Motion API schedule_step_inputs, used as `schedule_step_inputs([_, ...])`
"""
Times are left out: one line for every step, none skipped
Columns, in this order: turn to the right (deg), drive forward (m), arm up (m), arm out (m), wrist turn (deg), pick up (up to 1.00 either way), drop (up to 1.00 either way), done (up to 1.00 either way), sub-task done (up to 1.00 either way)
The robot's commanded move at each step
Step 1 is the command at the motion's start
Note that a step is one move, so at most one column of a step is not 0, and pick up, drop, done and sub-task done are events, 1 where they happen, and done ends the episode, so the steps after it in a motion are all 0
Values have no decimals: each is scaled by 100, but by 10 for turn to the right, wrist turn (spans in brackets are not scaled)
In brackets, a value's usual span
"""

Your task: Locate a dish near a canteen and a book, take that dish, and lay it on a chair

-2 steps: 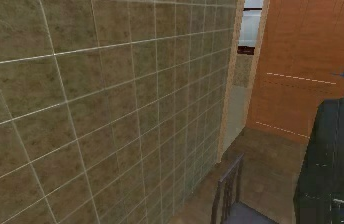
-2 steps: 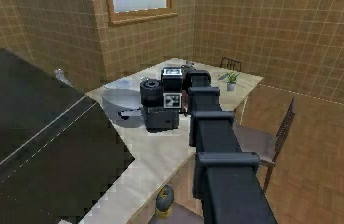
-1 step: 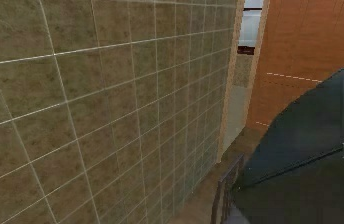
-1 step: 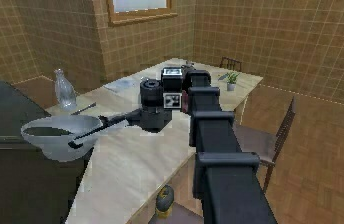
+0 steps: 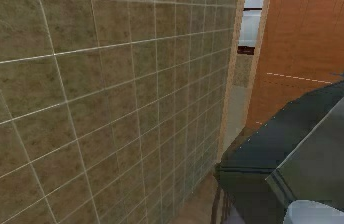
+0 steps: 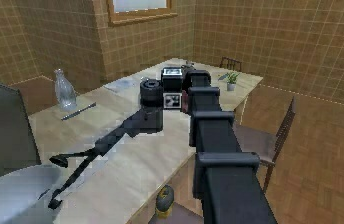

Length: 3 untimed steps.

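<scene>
- My arm (image 6: pixel 220 150) is a dark square bar. It reaches from the near edge out across a pale wooden table (image 6: pixel 130 165).
- At the far end of the arm sit two small white squares (image 6: pixel 152 93) with black marks.
- My claw (image 6: pixel 60 178) points left and toward the near side from there, with two thin fingers (image 6: pixel 70 157).
- I cannot tell if my claw is spread or pressed together.
- The dish (image 6: pixel 20 190) is pale and round. It sits on the near left corner of the table, right by my fingers.
- I cannot tell if I am touching the dish, or if I have anything in my claw.
- A clear bottle (image 6: pixel 64 90) stands up straight on the far left of the table, well apart from the dish.
- A thin stick (image 6: pixel 78 112) lies on the table just beside the bottle.
- A dark flat panel (image 6: pixel 0 125) stands on the left, behind the dish.
- A little plant (image 6: pixel 230 78) sits at the far right end of the table.
- A chair (image 6: pixel 270 140) stands on the floor at the right side of the table.
- Looking ahead, a tiled wall (image 5: pixel 90 110) is close on the left.
</scene>
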Motion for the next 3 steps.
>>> schedule_step_inputs([0,0,0,0,-210,0,0,0,0])
schedule_step_inputs([0,0,0,-22,0,0,0,0,0])
schedule_step_inputs([30,0,0,0,0,0,0,0,0])
